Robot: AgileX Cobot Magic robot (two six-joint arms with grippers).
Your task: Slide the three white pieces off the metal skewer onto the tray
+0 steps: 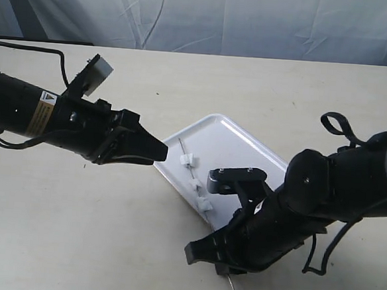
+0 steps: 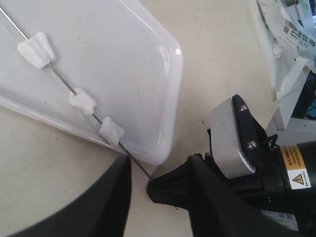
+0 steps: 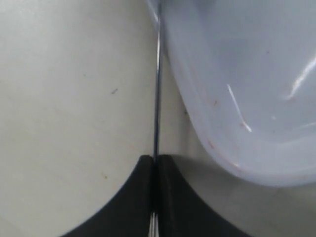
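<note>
The white tray (image 1: pixel 241 146) (image 2: pixel 123 54) (image 3: pixel 247 94) lies on the table at mid-right. Over its near-left edge runs the metal skewer (image 1: pixel 182 148) (image 2: pixel 61 79) (image 3: pixel 158 89), with all three white pieces (image 1: pixel 186 160) (image 1: pixel 195 185) (image 1: pixel 204 203) threaded on it above the tray. In the left wrist view the pieces (image 2: pixel 37 49) (image 2: pixel 83 101) (image 2: pixel 112 132) sit spaced along the rod. My right gripper (image 1: pixel 214 245) (image 3: pixel 155 158) is shut on the skewer's near end just off the tray's corner. My left gripper (image 1: pixel 158 153) (image 2: pixel 162 165) is open and holds nothing, left of the tray and apart from the skewer.
The beige table (image 1: pixel 74 229) spreads around the tray, with a grey curtain (image 1: pixel 222 21) behind it. A black cable (image 1: pixel 34 47) lies at the back left. The skewer's tip (image 1: pixel 231 285) sticks out below the right arm. Paper labels (image 2: pixel 291 24) hang beyond the table edge.
</note>
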